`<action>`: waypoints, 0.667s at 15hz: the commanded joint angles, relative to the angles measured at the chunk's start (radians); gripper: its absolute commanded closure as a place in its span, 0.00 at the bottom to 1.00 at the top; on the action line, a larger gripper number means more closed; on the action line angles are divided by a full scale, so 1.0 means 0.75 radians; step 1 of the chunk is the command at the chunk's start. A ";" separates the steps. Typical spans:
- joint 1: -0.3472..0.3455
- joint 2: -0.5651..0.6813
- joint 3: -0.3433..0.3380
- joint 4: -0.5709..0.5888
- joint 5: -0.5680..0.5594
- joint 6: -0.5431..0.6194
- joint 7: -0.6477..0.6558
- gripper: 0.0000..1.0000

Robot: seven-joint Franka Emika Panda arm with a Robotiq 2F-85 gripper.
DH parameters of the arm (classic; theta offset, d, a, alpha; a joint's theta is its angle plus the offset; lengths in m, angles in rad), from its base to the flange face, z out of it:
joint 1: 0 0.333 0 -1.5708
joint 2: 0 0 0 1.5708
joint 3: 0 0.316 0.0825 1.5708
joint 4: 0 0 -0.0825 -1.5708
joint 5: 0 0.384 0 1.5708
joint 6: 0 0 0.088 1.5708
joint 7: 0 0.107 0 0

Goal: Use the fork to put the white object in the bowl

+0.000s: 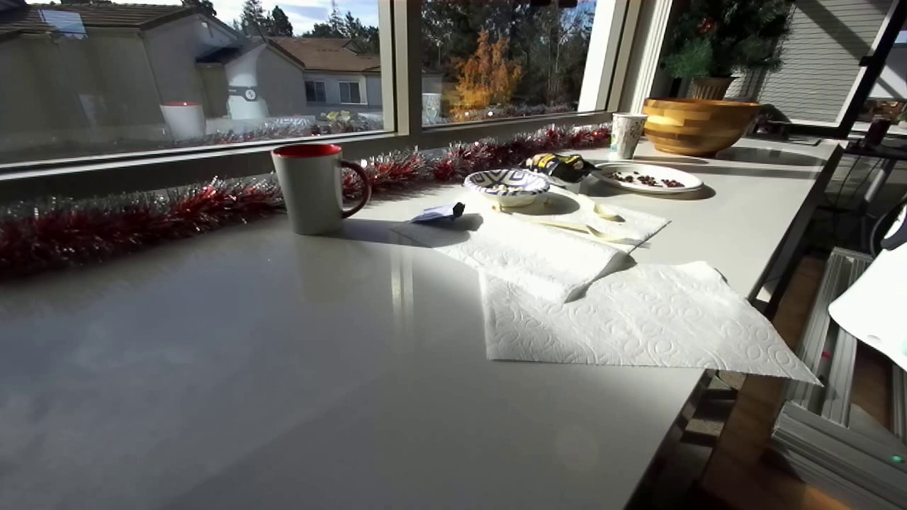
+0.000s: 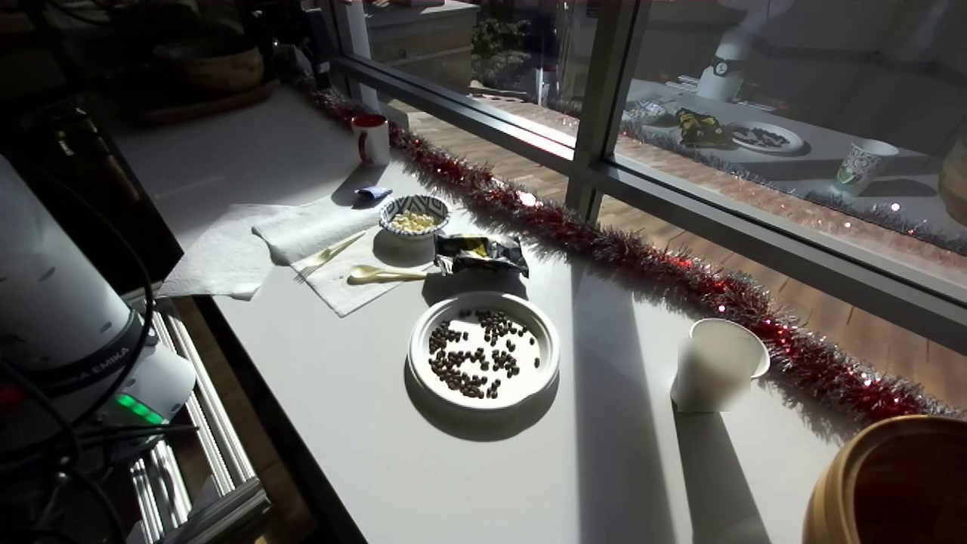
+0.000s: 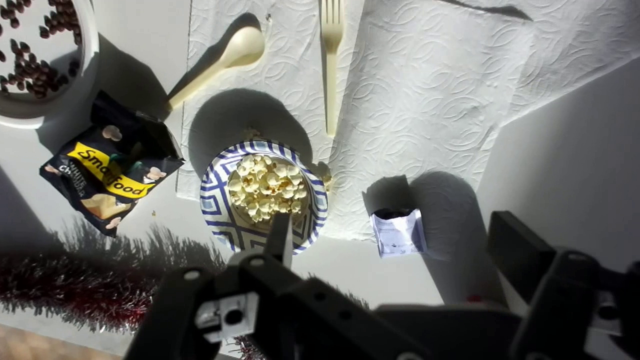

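Note:
A small bowl with a blue-and-white pattern (image 3: 215, 195) holds pale popcorn (image 3: 270, 182); the bowl is in both exterior views (image 1: 506, 183) (image 2: 437, 205). A pale yellow fork (image 3: 331, 75) lies on the paper towel, also in both exterior views (image 1: 570, 227) (image 2: 330, 253). A small whitish packet with a dark end (image 3: 400, 235) lies at the towel's edge, right of the bowl. I cannot tell whether the popcorn or the packet is the white object. My gripper (image 3: 392, 220) is open and empty above the counter; one finger overlaps the bowl in the wrist view.
A spoon (image 3: 244, 47), black snack bag (image 3: 107, 172) and plate of dark beans (image 2: 483, 404) lie near the bowl. A red-lined mug (image 1: 308, 191), paper cup (image 1: 627, 138) and large wooden bowl (image 1: 698, 127) stand on the counter. Tinsel (image 2: 544, 215) runs along the window.

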 commanded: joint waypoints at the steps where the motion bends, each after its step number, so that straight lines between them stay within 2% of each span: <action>1: 0.002 0.046 -0.080 -0.050 0.046 -0.085 -0.059 0.00; 7: -0.011 0.134 -0.210 -0.176 0.164 -0.171 -0.200 0.00; 10: -0.036 0.209 -0.236 -0.210 0.160 -0.174 -0.205 0.00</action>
